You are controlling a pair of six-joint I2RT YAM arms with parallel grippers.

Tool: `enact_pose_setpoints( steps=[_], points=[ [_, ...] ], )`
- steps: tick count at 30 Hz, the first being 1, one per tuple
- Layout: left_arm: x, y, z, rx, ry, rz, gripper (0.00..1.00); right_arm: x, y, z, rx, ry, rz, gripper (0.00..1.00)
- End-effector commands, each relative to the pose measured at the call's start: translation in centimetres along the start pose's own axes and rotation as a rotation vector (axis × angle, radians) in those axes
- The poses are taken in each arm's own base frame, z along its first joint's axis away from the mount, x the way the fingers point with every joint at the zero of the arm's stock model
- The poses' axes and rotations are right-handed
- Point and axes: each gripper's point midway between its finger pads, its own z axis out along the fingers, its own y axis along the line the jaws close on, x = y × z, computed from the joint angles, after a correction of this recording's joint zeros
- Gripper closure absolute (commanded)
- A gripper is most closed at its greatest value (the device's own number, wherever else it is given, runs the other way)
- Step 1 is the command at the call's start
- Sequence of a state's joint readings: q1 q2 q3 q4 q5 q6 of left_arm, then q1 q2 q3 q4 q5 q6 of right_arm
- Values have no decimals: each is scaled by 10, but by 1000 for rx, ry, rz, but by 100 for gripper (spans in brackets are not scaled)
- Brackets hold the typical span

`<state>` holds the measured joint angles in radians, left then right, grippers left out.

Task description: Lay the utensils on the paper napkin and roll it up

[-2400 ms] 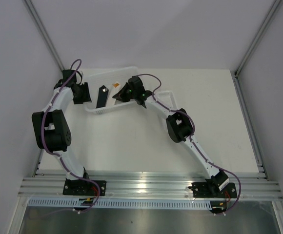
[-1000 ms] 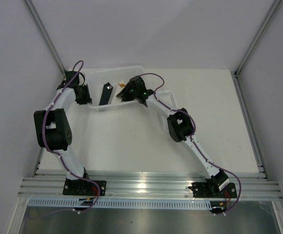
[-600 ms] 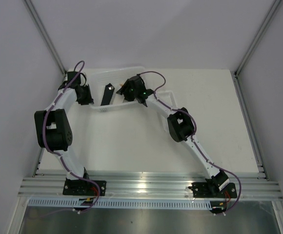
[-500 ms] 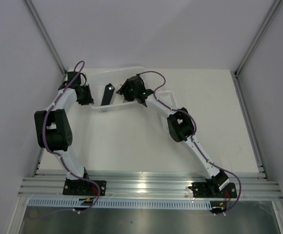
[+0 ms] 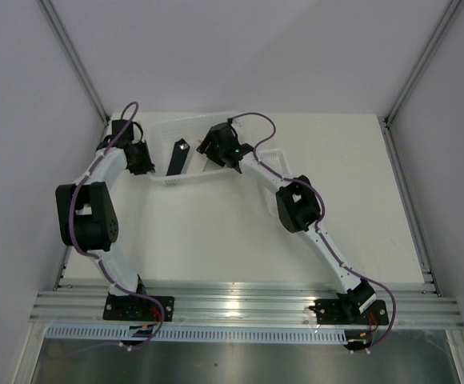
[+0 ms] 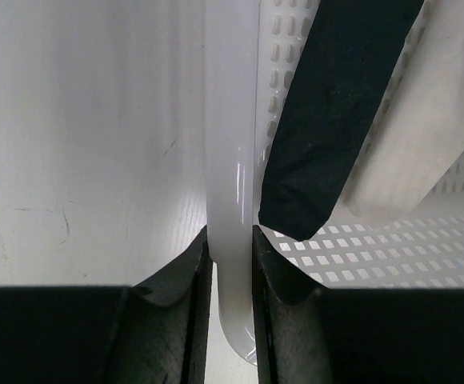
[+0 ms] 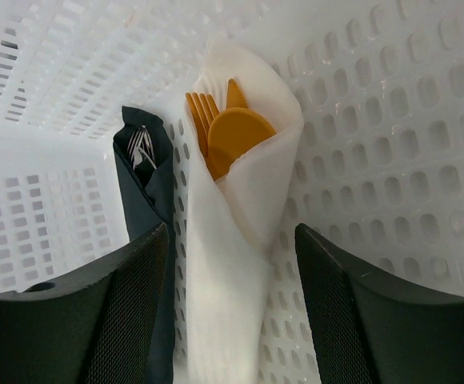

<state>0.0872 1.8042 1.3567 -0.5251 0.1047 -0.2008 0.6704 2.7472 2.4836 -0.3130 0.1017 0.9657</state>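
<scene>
paper napkin (image 7: 234, 240) rolled into a white cone, orange utensils (image 7: 228, 132) poking from its open top: fork tines, a round spoon bowl, a tip behind. it lies in the white slotted basket (image 7: 392, 120), just beside a dark roll (image 7: 148, 184). right gripper (image 7: 230, 234) stands apart, one finger on each side of the white cone. left gripper (image 6: 230, 244) is clamped on the basket's rim. a second ago the right fingers were closer together; they have since spread wide.
</scene>
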Motion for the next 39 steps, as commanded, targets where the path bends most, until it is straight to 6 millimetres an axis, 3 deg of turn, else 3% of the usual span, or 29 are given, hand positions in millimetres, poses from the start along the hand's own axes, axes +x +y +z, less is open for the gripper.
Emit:
enact_pose_setpoints(
  steps=[1,7,12,19,23,26,29,30,32,33,34,36,39],
  points=[
    [-10,1,-18,-22,-53,2,99,-10,-20,-13,96,-3,-39,31],
    [-11,0,-19,-23,-58,-6,99,-20,-7,-21,77,-33,-82,32],
    [-11,-1,-18,-14,-54,-9,99,-39,24,-37,14,-92,-123,31],
    [-9,-2,-16,-11,-50,-9,99,-65,45,-52,20,-240,-241,29],
    [-7,-4,-15,1,-40,-6,99,-71,77,-55,-123,-246,-286,29],
    [-7,-7,-16,20,-38,-3,99,-88,111,-72,-251,-296,-344,29],
    [-9,-10,-17,39,-40,2,83,-111,137,-96,-313,-354,-402,27],
    [-13,-12,-19,47,-48,6,67,-119,148,-108,-337,-374,-418,26],
    [-14,-14,-21,54,-46,12,50,-135,157,-123,-366,-400,-438,25],
    [-17,-15,-23,57,-55,13,35,-144,159,-129,-372,-414,-444,25],
    [-18,-16,-24,59,-58,18,30,-160,164,-143,-383,-439,-443,25],
    [-21,-19,-29,75,-62,29,22,-171,171,-158,-414,-450,-462,24],
    [-31,-24,-39,98,-82,65,16,-193,179,-187,-433,-479,-545,20]
  ],
)
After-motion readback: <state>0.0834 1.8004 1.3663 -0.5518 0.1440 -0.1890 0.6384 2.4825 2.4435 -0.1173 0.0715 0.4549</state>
